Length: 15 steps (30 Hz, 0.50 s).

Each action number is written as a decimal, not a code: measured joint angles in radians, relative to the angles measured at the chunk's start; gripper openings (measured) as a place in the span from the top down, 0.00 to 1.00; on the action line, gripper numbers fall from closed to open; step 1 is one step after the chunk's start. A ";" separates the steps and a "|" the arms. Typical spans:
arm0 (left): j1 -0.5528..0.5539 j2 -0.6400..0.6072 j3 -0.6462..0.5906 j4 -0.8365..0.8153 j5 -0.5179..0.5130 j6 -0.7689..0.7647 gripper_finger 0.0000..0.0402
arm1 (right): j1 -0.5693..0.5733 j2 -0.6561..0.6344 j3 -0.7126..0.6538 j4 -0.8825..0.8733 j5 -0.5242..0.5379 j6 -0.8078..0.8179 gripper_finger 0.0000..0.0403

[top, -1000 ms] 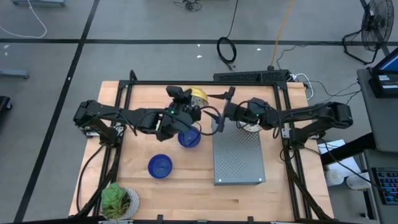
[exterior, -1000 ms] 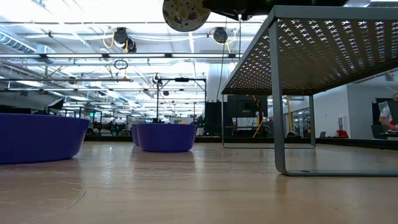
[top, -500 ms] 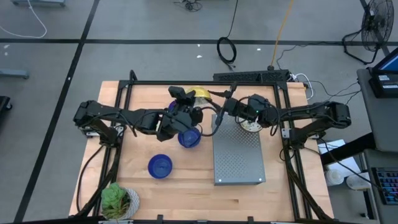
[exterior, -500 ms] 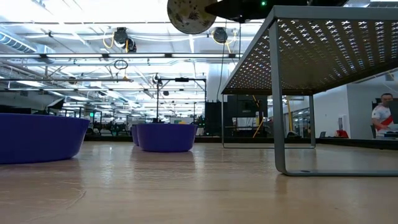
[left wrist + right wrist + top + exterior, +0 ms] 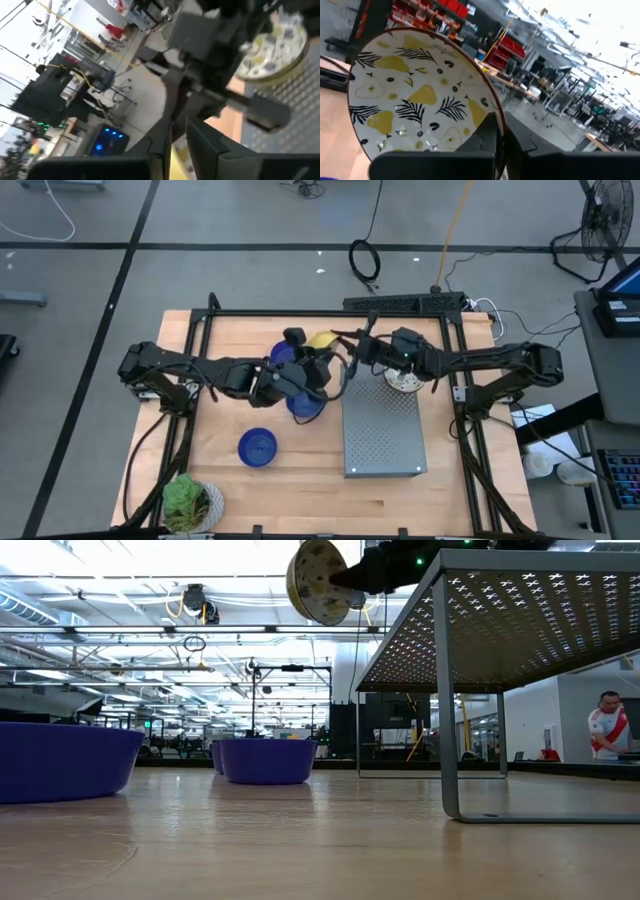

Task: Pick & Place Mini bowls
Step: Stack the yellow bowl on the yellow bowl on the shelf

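Note:
A mini bowl point(image 5: 322, 339) with a yellow outside and a pear-and-leaf pattern inside point(image 5: 415, 95) hangs high above the table, turned on edge point(image 5: 316, 580). My right gripper point(image 5: 345, 348) is shut on its rim. My left gripper point(image 5: 308, 358) stands at the bowl's other side, its fingers a little apart point(image 5: 177, 145) around a yellow strip. A second patterned bowl point(image 5: 404, 380) rests on the far end of the metal rack point(image 5: 383, 435). Blue mini bowls point(image 5: 305, 402) point(image 5: 257, 446) stand on the table. My left gripper has a yellow strip of the bowl point(image 5: 175, 161) in the narrow gap between its fingers; whether they touch it I cannot tell. My right gripper pinches the bowl's rim point(image 5: 492, 116), one finger inside and one outside. It comes level from the table's right. The bowl is clear of the table, standing on edge.
The perforated metal rack stands right of centre on thin legs point(image 5: 447, 740). A potted green plant point(image 5: 190, 502) sits at the near left corner. A dark frame point(image 5: 330, 312) runs round the tabletop. Bare wood lies along the near edge.
My right gripper has moved toward the far edge and the raised bowl, then shut on its rim. The bowl has shifted a little toward the right arm and turned, from facing down in the low view to standing more upright.

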 joint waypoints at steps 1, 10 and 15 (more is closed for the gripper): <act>-0.005 0.000 0.000 0.005 0.004 -0.018 0.83 | -0.001 -0.006 0.010 -0.029 0.004 0.004 1.00; -0.105 -0.008 0.000 0.012 -0.100 -0.141 0.81 | -0.012 -0.026 0.173 -0.358 0.004 0.000 1.00; -0.147 -0.008 0.000 -0.133 -0.269 -0.296 0.81 | -0.040 -0.025 0.365 -0.665 0.007 -0.017 1.00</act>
